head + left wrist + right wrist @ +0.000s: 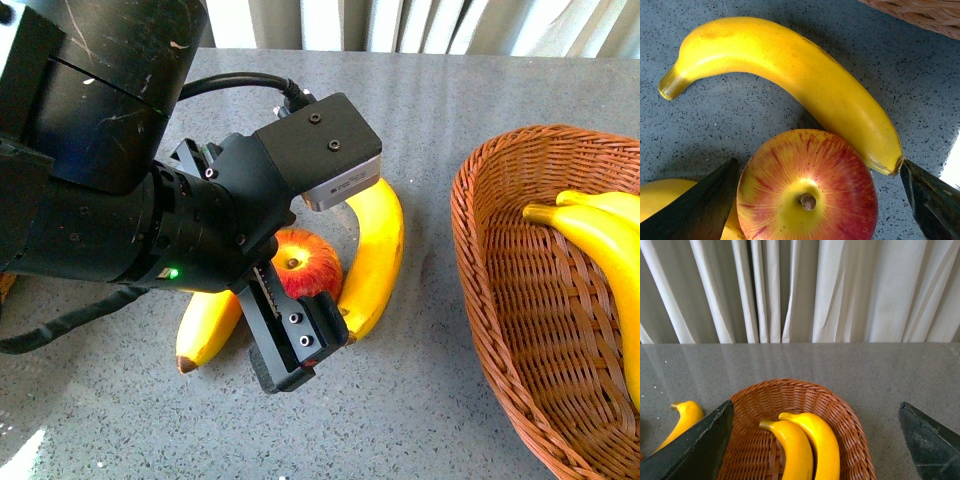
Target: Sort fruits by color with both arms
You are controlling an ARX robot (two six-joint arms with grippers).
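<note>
A red apple streaked yellow (310, 262) lies on the grey table between two yellow bananas, one on its right (375, 255) and one on its left (205, 325). My left gripper (290, 305) is open, low over the apple. In the left wrist view the apple (807, 187) sits between the open fingers (700, 210), stem up, touching the right banana (790, 75). My right gripper (812, 450) is open and empty above the wicker basket (790, 385), which holds two bananas (805, 445). The right arm is out of the front view. A second apple is not in view.
The wicker basket (480, 250) stands at the right of the table with the two bananas (600, 235) side by side near its middle. The left arm's bulky body (90, 150) fills the front view's left. White curtains (800, 290) hang behind the table.
</note>
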